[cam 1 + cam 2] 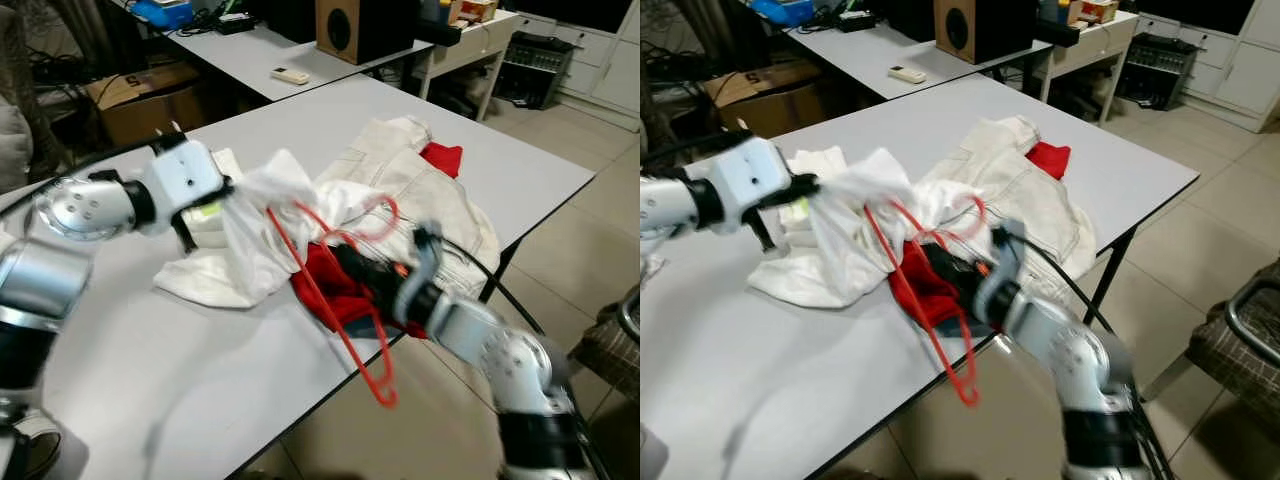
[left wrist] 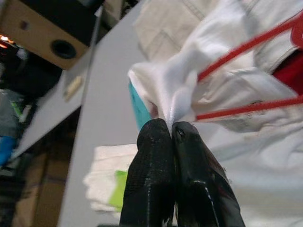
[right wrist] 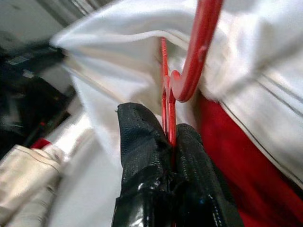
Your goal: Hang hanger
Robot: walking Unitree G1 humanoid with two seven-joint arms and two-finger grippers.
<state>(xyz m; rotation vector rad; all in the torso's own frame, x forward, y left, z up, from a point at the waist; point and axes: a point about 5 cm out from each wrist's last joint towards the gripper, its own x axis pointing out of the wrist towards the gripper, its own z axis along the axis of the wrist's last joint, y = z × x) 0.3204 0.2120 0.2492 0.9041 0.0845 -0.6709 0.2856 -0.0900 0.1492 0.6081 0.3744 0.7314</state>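
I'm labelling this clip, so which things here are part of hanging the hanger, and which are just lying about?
Part of the job:
- red hanger, clamped in the right pincer
- white garment, pinched by the left pincer

Lying about:
- cream jacket and red cloth on the grey table
- speaker
- remote
- cardboard box

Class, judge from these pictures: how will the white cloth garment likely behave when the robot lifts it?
The white cloth garment will probably prove floppy: it drapes in loose folds where the left hand pinches it. It seems light, as a small pinch raises a fold. It may snag, since the thin red wire hanger passes through it.
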